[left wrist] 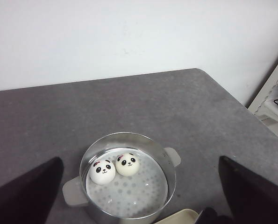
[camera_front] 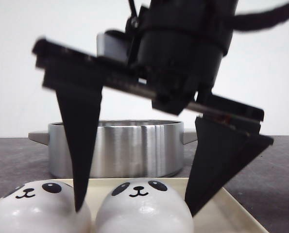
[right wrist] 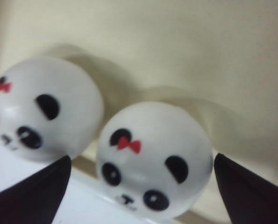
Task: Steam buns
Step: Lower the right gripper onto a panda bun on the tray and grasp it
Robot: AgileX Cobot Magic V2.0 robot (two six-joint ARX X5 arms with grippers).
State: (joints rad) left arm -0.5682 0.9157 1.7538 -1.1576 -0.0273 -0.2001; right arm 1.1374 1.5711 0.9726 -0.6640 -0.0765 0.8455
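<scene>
Two panda buns sit side by side on a cream tray (camera_front: 231,206) at the front of the dark grey surface (camera_front: 275,165). The right tool (camera_front: 137,209) hangs just over the right-hand bun (camera_front: 143,211), with its two black fingers spread wide. One finger (camera_front: 81,145) points down into the gap between the two buns, and the other finger (camera_front: 217,160) comes down on the far side. The tool holds nothing. I think it is spread like this so it can slip around the round bun and squeeze it gently, since the bun looks soft and smooth.

The left-hand bun (camera_front: 40,208) is very near, so the finger between them has little room and might bump it.

Behind the tray stands a shiny steel pot (camera_front: 117,148) with small handles. Looking down from the left arm, two more buns, one (left wrist: 102,171) touching the other (left wrist: 127,164), already rest on the holed plate inside the pot (left wrist: 169,179). They sit close to one side, which leaves room for the two still on the tray.

The left tool (left wrist: 139,196) is also spread wide and empty, and it waits above the pot, out of the way.

So I guess the job is about half done.
</scene>
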